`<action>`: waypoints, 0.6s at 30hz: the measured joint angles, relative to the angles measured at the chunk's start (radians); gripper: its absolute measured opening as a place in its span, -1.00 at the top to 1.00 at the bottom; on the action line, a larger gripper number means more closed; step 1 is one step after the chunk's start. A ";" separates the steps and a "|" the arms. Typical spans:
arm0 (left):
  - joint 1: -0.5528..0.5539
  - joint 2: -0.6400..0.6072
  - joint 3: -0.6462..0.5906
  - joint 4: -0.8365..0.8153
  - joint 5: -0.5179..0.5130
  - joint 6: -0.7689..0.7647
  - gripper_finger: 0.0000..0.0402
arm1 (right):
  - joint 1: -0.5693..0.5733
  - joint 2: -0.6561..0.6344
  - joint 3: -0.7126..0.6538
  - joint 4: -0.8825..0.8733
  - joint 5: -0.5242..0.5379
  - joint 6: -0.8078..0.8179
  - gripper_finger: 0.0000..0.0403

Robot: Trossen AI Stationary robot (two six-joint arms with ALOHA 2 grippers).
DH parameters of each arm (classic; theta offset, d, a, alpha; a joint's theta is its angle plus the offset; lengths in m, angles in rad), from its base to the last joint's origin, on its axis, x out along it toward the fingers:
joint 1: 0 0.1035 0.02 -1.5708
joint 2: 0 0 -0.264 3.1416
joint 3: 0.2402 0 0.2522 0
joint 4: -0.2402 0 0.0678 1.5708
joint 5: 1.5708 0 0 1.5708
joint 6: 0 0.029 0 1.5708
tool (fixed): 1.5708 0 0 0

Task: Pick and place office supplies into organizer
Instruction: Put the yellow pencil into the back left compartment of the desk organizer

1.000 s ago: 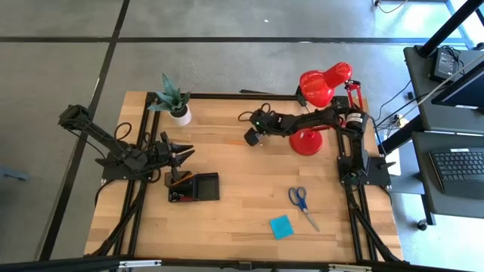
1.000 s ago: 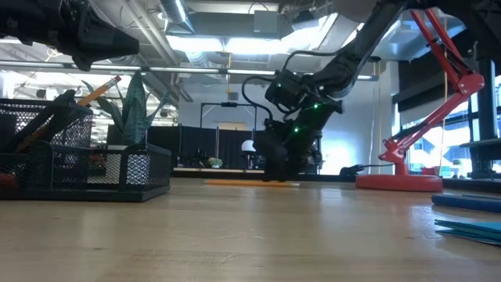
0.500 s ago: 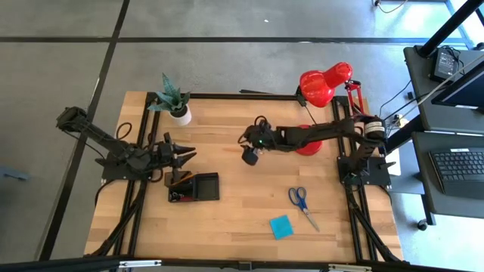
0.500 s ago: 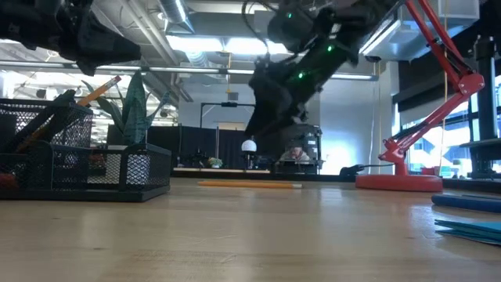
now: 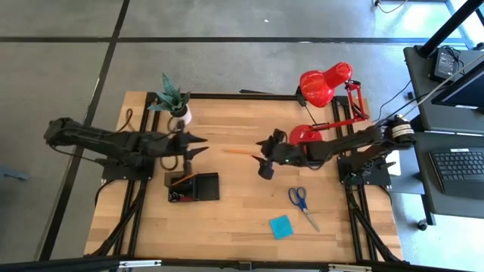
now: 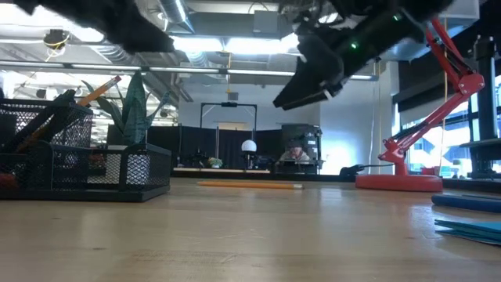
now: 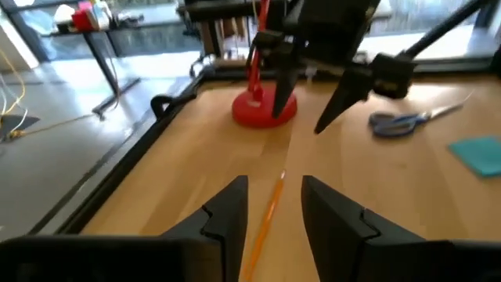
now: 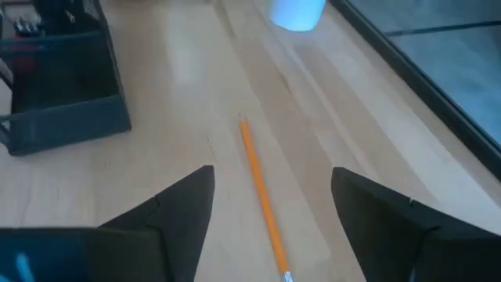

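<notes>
2 claws open and empty | left claw (image 5: 198,146) and right claw (image 5: 261,156) flank orange pencil (image 5: 240,152) on counter (image 5: 242,219), organizer (image 5: 193,187) nearby | risk: both reach, collide, pencil rolls

Bright, even daylight from above.
Glaring ceiling lights (image 6: 205,43) behind dark silhouettes; wrist views soft, perhaps motion-blurred.
</notes>
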 joint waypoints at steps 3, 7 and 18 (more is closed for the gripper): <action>0.085 0.116 0.102 -0.097 0.079 0.017 0.39 | -0.003 -0.031 -0.092 0.117 0.002 0.004 -0.30; 0.193 0.293 0.219 -0.224 0.217 0.057 0.38 | -0.001 -0.039 -0.188 0.211 -0.002 -0.009 -0.30; 0.292 0.633 0.336 -0.228 0.324 0.191 0.38 | -0.053 -0.040 -0.471 0.668 -0.134 -0.062 -0.30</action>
